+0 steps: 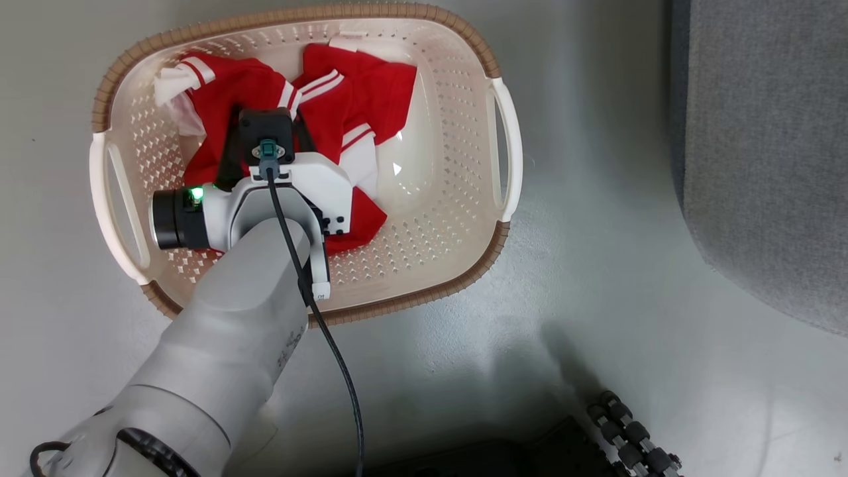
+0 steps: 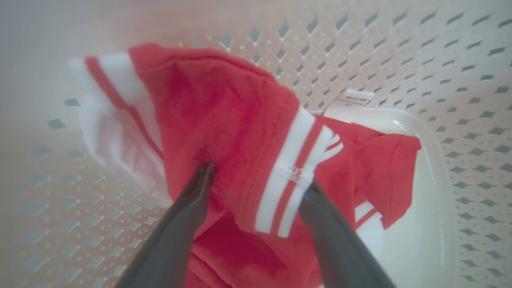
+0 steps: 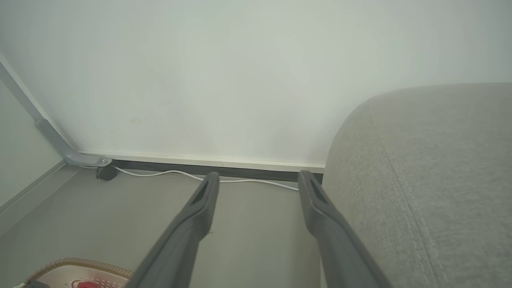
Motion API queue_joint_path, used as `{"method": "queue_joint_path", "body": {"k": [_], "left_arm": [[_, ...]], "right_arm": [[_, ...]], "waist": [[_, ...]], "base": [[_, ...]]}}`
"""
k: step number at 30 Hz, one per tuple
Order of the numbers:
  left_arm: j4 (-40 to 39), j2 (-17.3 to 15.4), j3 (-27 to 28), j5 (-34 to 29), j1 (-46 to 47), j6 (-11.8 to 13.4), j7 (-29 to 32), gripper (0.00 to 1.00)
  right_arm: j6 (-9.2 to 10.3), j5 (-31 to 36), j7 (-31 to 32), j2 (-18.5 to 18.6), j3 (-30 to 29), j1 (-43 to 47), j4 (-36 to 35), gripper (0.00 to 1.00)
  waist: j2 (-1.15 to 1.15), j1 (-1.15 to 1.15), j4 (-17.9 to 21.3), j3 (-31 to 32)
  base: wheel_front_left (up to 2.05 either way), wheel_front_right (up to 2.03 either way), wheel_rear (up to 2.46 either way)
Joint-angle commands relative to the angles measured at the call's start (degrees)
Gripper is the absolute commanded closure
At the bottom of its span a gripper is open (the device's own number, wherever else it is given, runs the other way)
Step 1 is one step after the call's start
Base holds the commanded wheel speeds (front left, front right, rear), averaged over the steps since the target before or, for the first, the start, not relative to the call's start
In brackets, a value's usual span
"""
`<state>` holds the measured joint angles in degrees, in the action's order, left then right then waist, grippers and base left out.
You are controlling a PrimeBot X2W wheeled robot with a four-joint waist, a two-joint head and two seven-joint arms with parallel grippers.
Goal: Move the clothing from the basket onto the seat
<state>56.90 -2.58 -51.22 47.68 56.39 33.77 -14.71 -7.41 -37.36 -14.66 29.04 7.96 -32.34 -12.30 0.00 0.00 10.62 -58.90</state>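
Nothing is done yet, as far as I can see: both pieces of the clothing lie bunched in the basket, and the part of the seat I can see carries no garment. My left gripper is down inside the basket with its fingers spread wide. A striped fold of red cloth lies between them, loose and not yet pinched. I judge this to be the moment just ahead of the first pinch, so the lift, the carry and the second garment are all left.

My right gripper hangs apart and empty above the floor, with the seat's rounded edge just beside its right finger.

Around the left gripper the perforated walls rise on every side, nearer on its left than on its right. The cloth will have to clear the brown rim before swinging over. Between basket and seat the floor looks bare. A white cable runs along the wall ahead of the right gripper.
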Motion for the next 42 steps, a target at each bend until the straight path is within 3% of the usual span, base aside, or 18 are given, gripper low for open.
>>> {"method": "queue_joint_path", "body": {"k": [1,10,21,30,42], "left_arm": [[-0.4,-0.3,-0.3,1.6,-1.8,-0.7,-0.3,0.98],[-4.5,-0.3,-1.6,5.1,-5.8,-1.7,-0.3,1.00],[-9.1,-0.3,-0.5,2.9,-13.0,-2.6,-0.3,1.00],[-16.5,-0.3,5.0,-3.8,-20.2,-3.8,-0.3,1.00],[-24.0,-0.3,13.6,-14.4,-30.9,-9.2,-0.3,1.00]], "right_arm": [[-0.08,-0.6,-0.3,0.8,0.5,1.9,-1.0,0.00],[-0.08,-0.6,-0.3,0.9,0.3,2.7,0.0,0.00],[-0.08,-0.3,-0.3,0.4,1.5,5.5,2.4,0.00],[-0.08,0.6,-0.3,-0.5,1.8,9.1,5.9,0.00],[-0.08,2.4,-0.3,-3.1,2.9,14.7,10.9,0.00]], "waist": [[0.00,0.00,0.0,0.6],[0.00,0.00,-1.2,5.4],[0.00,0.00,-2.6,14.5],[0.00,0.00,-4.8,23.4],[0.00,0.00,-6.6,35.1]], "base": [[0.00,0.00,0.00],[0.00,0.00,0.00],[0.00,0.00,0.00],[0.00,0.00,0.00],[0.00,0.00,0.00]]}}
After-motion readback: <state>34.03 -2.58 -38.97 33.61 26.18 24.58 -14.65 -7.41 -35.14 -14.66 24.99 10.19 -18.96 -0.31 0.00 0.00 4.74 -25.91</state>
